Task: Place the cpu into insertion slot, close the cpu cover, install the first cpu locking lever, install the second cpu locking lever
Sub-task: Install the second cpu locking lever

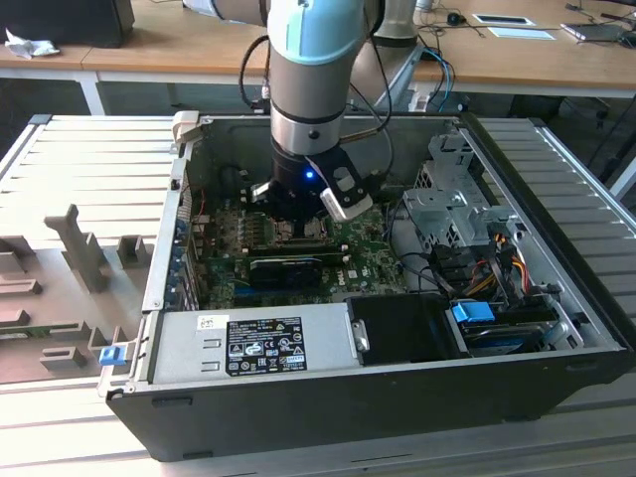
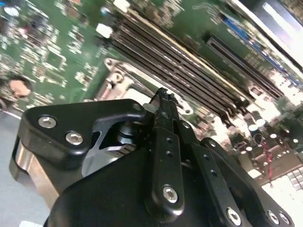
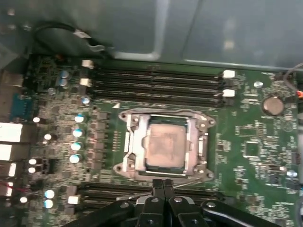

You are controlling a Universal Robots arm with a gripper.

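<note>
The pale silver-grey square cpu (image 3: 164, 149) lies flat in the insertion slot (image 3: 165, 174), a dark square socket with a silver metal frame, in the middle of the green motherboard (image 3: 251, 142). The thin silver-grey metal cpu cover (image 3: 134, 150) is folded down around it, so the chip's top shows through the cover's square cut-out. A thin wire locking lever (image 3: 189, 180) runs along the socket edge closest to the claw.

In the first wrist view the black claw (image 3: 164, 185) has its two fingertips pressed together with no gap, right at that edge of the socket; nothing is seen gripped between them. In the second wrist view the same black fingers (image 2: 163, 118) come to a closed point just above the socket frame.

Long black memory slots (image 3: 156, 85) lie in rows on the far side of the socket, and more on the side by the claw.

In the exterior view the silver and pale blue robot arm (image 1: 308, 70) reaches straight down into the open black computer case (image 1: 378, 397), which sits on a ribbed grey counter (image 1: 89, 159). A grey power supply box (image 1: 248, 343) fills the near left of the case, and a metal drive cage (image 1: 447, 204) with coloured cables sits at the exterior view's right.
</note>
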